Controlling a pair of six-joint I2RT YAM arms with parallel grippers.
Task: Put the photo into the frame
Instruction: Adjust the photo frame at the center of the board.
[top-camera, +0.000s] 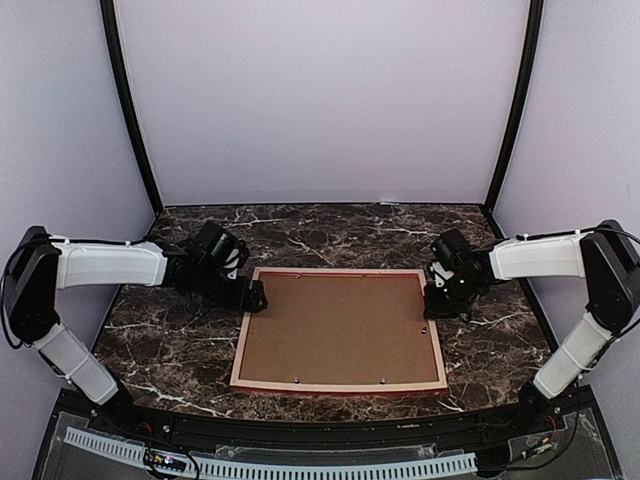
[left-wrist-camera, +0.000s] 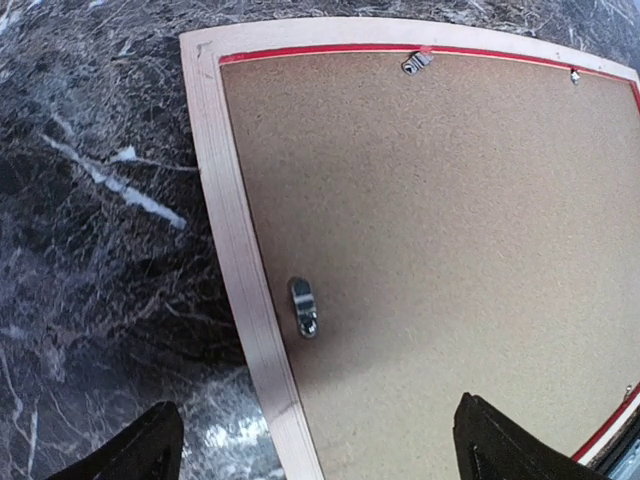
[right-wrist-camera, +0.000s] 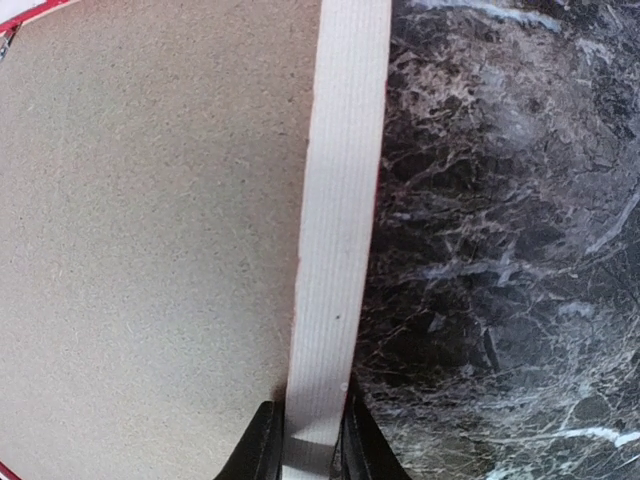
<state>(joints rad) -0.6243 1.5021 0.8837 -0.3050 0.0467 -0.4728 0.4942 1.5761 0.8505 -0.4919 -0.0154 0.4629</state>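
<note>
Right tool (right-wrist-camera: 311, 440) pinching frame (right-wrist-camera: 340, 200), pale grainy rail | left tool (left-wrist-camera: 320, 445) spread wide

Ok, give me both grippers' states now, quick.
Left gripper: open, holding nothing.
Right gripper: closed on the frame, pinching its pale right rail.

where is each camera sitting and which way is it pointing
Top external: above and behind the arm bases, looking down and forward at the table; both arms show, left end effector and right end effector at the frame sides.
Left wrist: on the left arm, looking down at the frame's corner and backing board; its open fingertips show.
Right wrist: on the right arm, looking down along a frame rail its fingertips pinch.
Shared: both wrist views show pale rail, board, marble.
</note>
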